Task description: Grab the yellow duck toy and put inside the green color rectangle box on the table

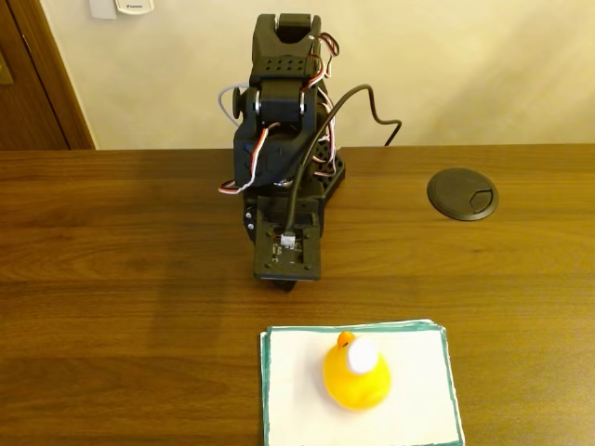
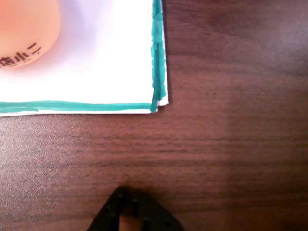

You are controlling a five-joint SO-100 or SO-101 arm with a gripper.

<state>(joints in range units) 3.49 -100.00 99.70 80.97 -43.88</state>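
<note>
- The small glossy yellow rubber duck toy, with its white-capped head and small orange beak, is sitting upright in the lower centre of the fixed view, inside the flat white rectangle box with a thin teal-green border.
- In the wrist view, a rounded orange-looking body with dark printed characters is filling the upper left corner; it is probably the duck's side, though the close range is blurring it.
- The green-bordered sheet's corner is lying in the upper middle of the wrist view, on the dark brown glossy wooden table.
- The black arm is standing folded in the upper centre of the fixed view, with red, white and black wires looping around it.
- The gripper is pointing down just above the sheet's far edge, apart from the duck and holding nothing; its jaws are shut.
- A round dark grey disc with a notch is resting on the table at the right.
</note>
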